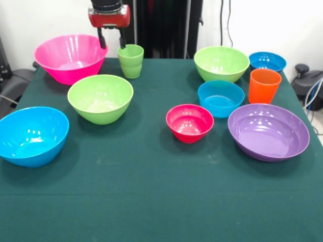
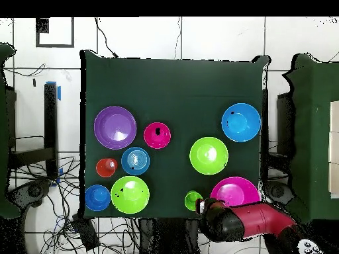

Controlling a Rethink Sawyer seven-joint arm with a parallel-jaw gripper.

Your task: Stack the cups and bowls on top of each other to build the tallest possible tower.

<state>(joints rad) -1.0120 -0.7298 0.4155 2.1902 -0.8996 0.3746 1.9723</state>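
The arm (image 2: 255,221) is glossy red with black joints, ending in a red-cased gripper (image 1: 111,39) with two black fingers (image 1: 101,38).

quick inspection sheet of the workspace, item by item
surface: dark green cloth over the table
job's things: two light green cups, orange cup, pink bowl, two lime bowls, three blue bowls, red-pink bowl, purple bowl; all upright, only the light green cups stacked
clutter: nothing seen
end effector: open, between pink bowl and light green cups
cables: loose tangle on floor
surroundings: tiled floor, white wall
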